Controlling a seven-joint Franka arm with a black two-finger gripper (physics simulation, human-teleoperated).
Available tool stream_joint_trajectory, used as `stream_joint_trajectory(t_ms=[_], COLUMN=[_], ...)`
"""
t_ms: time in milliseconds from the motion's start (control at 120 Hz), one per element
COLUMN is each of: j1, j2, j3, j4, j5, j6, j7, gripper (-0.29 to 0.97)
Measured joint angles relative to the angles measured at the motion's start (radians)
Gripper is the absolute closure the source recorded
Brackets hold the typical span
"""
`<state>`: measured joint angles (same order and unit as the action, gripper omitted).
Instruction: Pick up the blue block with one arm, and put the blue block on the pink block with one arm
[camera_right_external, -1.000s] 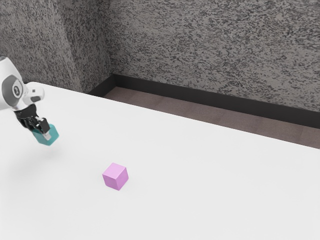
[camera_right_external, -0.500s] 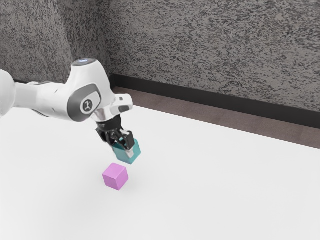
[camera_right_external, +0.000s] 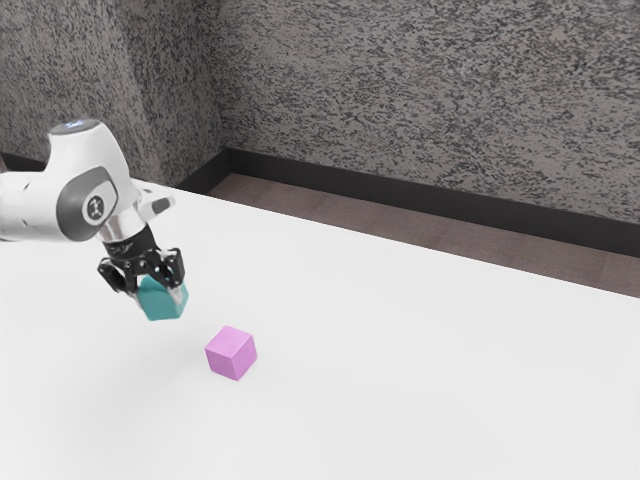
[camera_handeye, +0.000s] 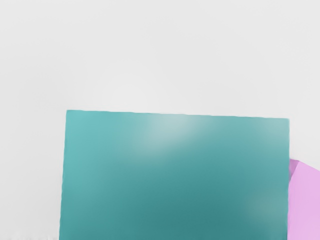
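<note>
Over the table (camera_right_external: 420, 330), toward its edge at the exterior view's left, your pincer (camera_right_external: 150, 289) was closed on the blue block (camera_right_external: 160, 304), which sat between both fingers under the hand. Pink block (camera_right_external: 231, 352) lay near, apart, toward the exterior view's right.

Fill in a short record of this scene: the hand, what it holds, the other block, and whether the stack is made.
Hand: black two-finger hand, shut on the blue block
Held: blue-green cube block, apart from the pink one
Other block: pink cube block, on the white table, toward the exterior view's right of the held block
Stack: not yet made
</note>
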<state>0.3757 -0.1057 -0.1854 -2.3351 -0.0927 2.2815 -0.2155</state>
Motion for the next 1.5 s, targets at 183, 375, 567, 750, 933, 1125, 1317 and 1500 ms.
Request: stream_joint_trajectory(t_ms=[183,375,567,750,933,1125,1317,1500], j1=[0.003,-0.023,-0.018,-0.023,-0.016,-0.012,-0.030,0.000], j2=[0.034,0.022,0.034,0.046,0.061,0.059,0.053,0.025], j3=[-0.026,-0.085,-0.153,-0.180,-0.189,-0.235,-0.238,-0.238], j4=[0.006,0.000,0.003,0.004,0.004,0.007,0.004,-0.024], j5=[-0.003,-0.008,-0.015,-0.020,-0.016,0.070,0.092,0.092], j6=[0.006,0.002,0.000,0.005,0.009,0.036,0.058,0.063], j7=[-0.055,-0.097,-0.125,-0.145,-0.153,-0.095,-0.035,0.016], gripper=[0.41,0.38,0.36,0.35,0.35,0.35,0.35,0.35])
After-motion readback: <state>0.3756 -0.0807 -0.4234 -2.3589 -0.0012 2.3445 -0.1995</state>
